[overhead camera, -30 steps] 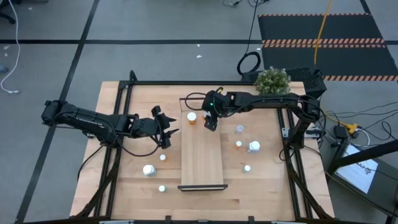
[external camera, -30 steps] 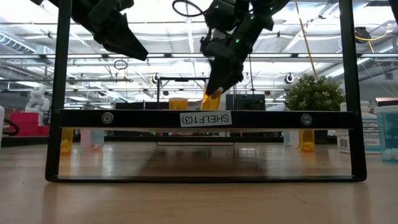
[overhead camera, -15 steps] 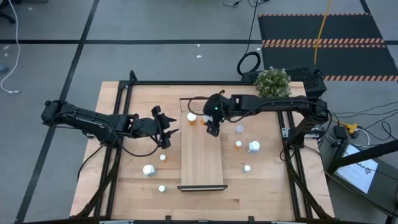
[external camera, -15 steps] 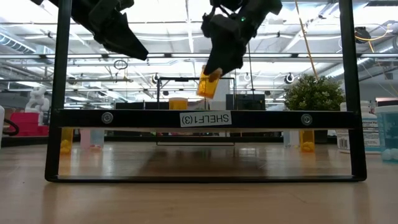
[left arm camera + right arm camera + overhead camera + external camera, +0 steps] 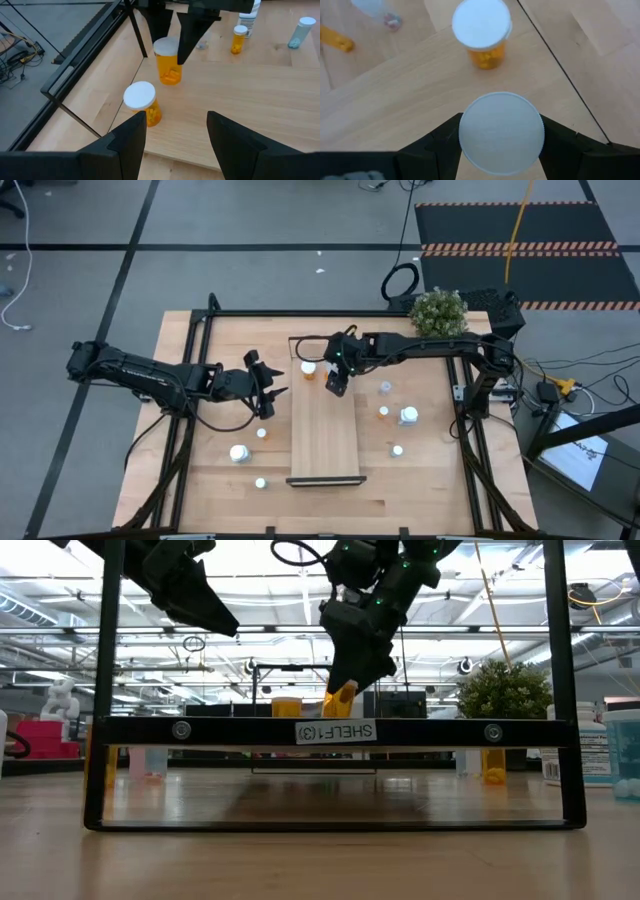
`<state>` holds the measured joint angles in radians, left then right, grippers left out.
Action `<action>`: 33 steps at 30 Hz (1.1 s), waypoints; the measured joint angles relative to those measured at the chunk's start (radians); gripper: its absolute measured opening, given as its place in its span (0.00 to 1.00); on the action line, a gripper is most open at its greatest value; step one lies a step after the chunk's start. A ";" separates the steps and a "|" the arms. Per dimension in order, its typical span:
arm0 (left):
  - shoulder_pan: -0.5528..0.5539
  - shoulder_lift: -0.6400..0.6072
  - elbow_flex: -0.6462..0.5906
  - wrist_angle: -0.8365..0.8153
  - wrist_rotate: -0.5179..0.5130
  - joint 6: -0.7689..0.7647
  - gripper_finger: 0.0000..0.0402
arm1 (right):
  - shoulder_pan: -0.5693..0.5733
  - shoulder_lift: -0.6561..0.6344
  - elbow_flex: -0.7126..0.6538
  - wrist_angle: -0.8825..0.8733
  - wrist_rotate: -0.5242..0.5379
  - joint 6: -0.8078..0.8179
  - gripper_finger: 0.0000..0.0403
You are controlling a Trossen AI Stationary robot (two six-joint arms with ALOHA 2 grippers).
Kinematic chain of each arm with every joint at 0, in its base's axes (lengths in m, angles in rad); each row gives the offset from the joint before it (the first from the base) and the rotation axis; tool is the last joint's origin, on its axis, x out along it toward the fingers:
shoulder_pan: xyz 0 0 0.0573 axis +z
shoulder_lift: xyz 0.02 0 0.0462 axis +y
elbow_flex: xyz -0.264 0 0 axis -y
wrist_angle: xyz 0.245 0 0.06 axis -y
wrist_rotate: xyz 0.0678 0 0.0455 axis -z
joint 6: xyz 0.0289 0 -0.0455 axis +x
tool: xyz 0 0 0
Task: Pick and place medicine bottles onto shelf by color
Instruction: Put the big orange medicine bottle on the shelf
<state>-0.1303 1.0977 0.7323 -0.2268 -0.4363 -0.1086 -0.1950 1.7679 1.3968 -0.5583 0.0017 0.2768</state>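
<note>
At nine o'clock on the surface (image 5: 200,480) we keep the left pincer (image 5: 268,392) waiting, its fingers parted and empty; at the shelf's (image 5: 325,442) twelve o'clock end our right pincer (image 5: 337,385) clamps an orange bottle (image 5: 339,701) just above the board; another orange bottle (image 5: 309,369) stands close by; we risk knocking it over if we descend off-line, or tipping ours if we let go tilted.

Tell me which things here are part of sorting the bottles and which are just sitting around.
Part of the job:
- shelf
- orange bottle held in the right gripper
- second orange bottle standing on the shelf
- loose bottles on the table
- left gripper, hanging open beside the shelf

Lying about:
- potted plant
- cables on the floor
</note>
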 joint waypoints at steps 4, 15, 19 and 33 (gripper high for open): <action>0.000 0.000 0.000 0.000 0.000 0.000 0.52 | -0.011 0.000 0.000 0.000 0.000 0.007 0.53; 0.000 0.000 0.000 0.000 0.000 0.000 0.52 | 0.018 0.000 0.001 -0.016 0.106 0.098 0.53; 0.000 0.000 0.000 0.000 0.000 0.000 0.52 | 0.020 0.000 -0.008 -0.003 0.107 0.154 0.53; 0.000 0.000 0.000 0.000 0.000 0.000 0.52 | 0.012 0.000 -0.078 0.084 0.133 0.188 0.53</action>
<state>-0.1304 1.0977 0.7322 -0.2268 -0.4362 -0.1085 -0.1833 1.7679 1.3190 -0.4747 0.1345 0.4652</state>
